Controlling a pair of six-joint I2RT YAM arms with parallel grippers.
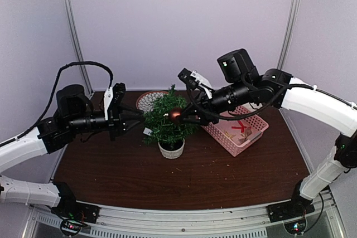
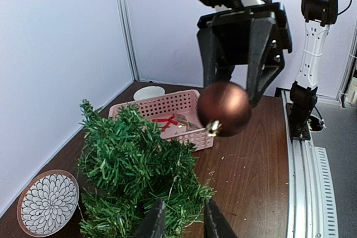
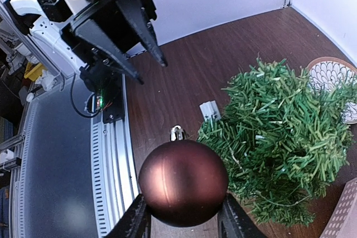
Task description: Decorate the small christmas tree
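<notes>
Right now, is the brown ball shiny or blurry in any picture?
Right wrist view: the brown ball looms close and sharp, with a soft sheen, no hard glare. Left wrist view: its edges look slightly soft. Top view: tiny, with a reddish glint.

Dark wooden table [image 1: 223, 176] with the small christmas tree [image 1: 165, 120], a pink basket [image 1: 228, 136] and a patterned plate [image 1: 146, 101]

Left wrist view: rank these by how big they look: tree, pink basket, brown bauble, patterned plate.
1. small christmas tree
2. pink basket, partly hidden behind the tree
3. patterned plate and brown bauble look about alike, and the bauble is nearer the camera, so I won't rank them.
</notes>
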